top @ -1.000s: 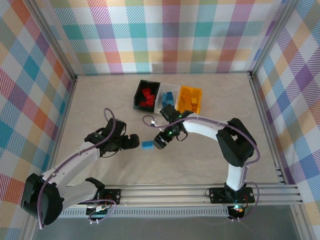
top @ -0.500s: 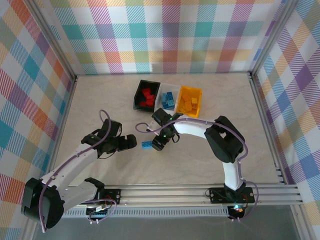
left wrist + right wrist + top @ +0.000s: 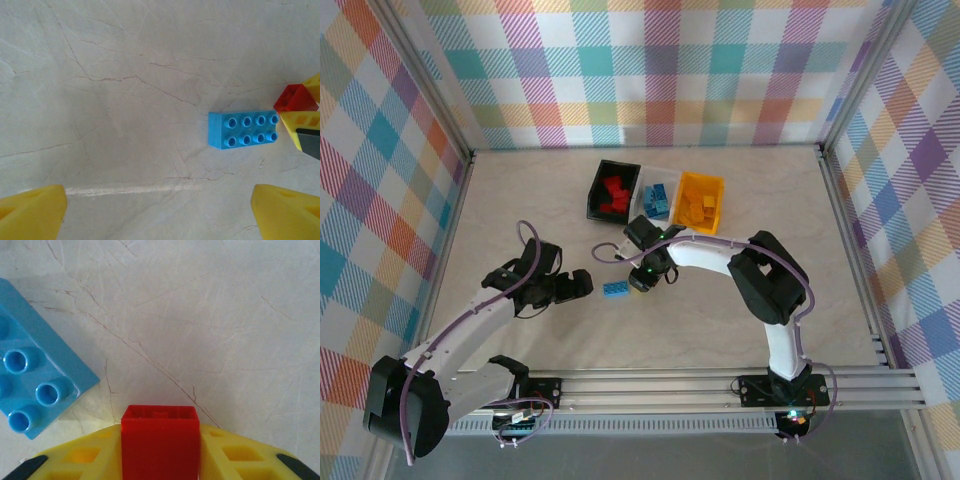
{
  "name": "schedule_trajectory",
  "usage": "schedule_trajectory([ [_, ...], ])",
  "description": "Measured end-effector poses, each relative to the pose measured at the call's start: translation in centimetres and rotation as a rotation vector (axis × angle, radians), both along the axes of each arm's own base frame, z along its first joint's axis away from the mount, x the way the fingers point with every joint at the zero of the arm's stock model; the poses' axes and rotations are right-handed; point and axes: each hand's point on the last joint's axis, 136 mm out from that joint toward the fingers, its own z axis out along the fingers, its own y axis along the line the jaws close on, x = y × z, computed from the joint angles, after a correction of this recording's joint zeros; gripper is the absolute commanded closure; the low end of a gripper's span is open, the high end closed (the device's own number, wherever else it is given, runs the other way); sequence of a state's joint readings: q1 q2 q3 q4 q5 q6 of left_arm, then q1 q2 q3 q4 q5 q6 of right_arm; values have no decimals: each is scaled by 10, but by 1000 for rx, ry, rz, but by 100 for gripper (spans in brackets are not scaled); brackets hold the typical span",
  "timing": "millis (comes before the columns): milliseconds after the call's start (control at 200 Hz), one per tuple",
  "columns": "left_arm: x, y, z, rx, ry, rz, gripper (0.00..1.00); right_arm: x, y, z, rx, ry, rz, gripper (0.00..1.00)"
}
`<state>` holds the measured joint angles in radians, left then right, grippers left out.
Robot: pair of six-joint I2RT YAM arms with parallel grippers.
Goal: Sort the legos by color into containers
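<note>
**Tally: bins, bricks, arms**

Bins: 3 in a row: 1 black bin point(image 3: 595, 195), 1 white bin point(image 3: 660, 173), 1 orange bin point(image 3: 721, 205).
Loose bricks: 2, i.e. 1 blue brick point(image 3: 616, 289) on the surface, 1 red brick point(image 3: 160, 440) betw. jaws.
Binned bricks: several per colour, exact nos. unclear.
Arms: 2, i.e. left arm point(image 3: 470, 325), right arm point(image 3: 715, 255).

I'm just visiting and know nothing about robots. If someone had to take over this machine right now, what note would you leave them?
Left claw: open, empty, over the table near the blue brick.
Right claw: shut on a red brick, right beside the blue brick.
Bins: black bin holds red bricks, white bin blue bricks, yellow bin yellow bricks.
Done: all but these two bricks are sorted.
Left: red brick to the black bin, then blue brick to the white bin.
</note>
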<state>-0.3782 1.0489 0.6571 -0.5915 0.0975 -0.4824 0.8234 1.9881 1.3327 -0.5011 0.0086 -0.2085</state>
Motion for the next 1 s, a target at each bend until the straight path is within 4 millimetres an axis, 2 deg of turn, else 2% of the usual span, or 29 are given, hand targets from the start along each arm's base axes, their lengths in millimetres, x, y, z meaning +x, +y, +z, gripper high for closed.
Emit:
schedule_trajectory([
  [140, 0, 1, 0, 1, 0, 3, 5, 6, -2, 5, 26, 10, -59, 62],
  [240, 0, 1, 0, 0, 0, 2, 5, 19, -5, 21, 80, 14, -128, 61],
  [330, 1, -1, -3, -7, 0, -2, 5, 47, 0, 48, 160, -11, -196, 62],
  [535, 0, -8, -11, -29, 24, -21, 4, 119, 25, 130, 368, -146, -295, 61],
  [640, 1, -14, -11, -40, 20, -39, 4, 148, 44, 153, 427, -209, -312, 61],
  [710, 1, -18, -12, -44, 25, -53, 4, 167, 56, 153, 442, -233, -322, 61],
  [810, -4, -24, -19, -36, 53, -80, 3, 194, 72, 139, 446, -247, -340, 59],
  [860, -7, -28, -22, -31, 64, -97, 3, 205, 79, 129, 443, -248, -350, 53],
  [920, -10, -32, -25, -25, 74, -116, 2, 217, 84, 115, 433, -247, -370, 37],
  [1000, -12, -36, -27, -19, 83, -135, 1, 226, 85, 101, 418, -239, -388, 34],
])
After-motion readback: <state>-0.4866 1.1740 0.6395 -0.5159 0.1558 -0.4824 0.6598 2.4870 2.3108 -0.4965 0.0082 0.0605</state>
